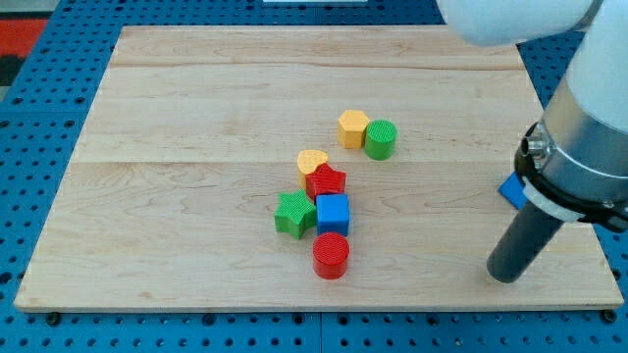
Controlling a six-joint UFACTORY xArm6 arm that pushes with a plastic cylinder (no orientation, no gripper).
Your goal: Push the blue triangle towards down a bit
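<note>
A: Where is the blue triangle (pixel 510 190) to be found?

B: It is seen at the view's right, near the board's (pixel 196 118) right edge, mostly hidden behind the arm's grey housing (pixel 589 147). Only a small blue corner is shown, well apart from the cluster in the middle.

A: And my tip (pixel 504 275)?

B: It is set down below the triangle, towards the view's bottom and just left of it. No claw is fitted (the arm ends in a plain dark rod), so nothing can be said to be open, closed or gripping.

A: How should the step be done well?

B: As judged from this, the tip is on the wrong side. It would need to be carried round to the triangle's upper side without the block being clipped, then drawn down the view in a short, centred stroke. A small push is asked for, and the board's bottom edge is not far off, so the stroke should be stopped early.

A: Which way is the triangle pointed, and how does its long axis lie?

B: Neither can be told; too little of it is shown. An off-centre contact would probably turn it rather than slide it.
</note>
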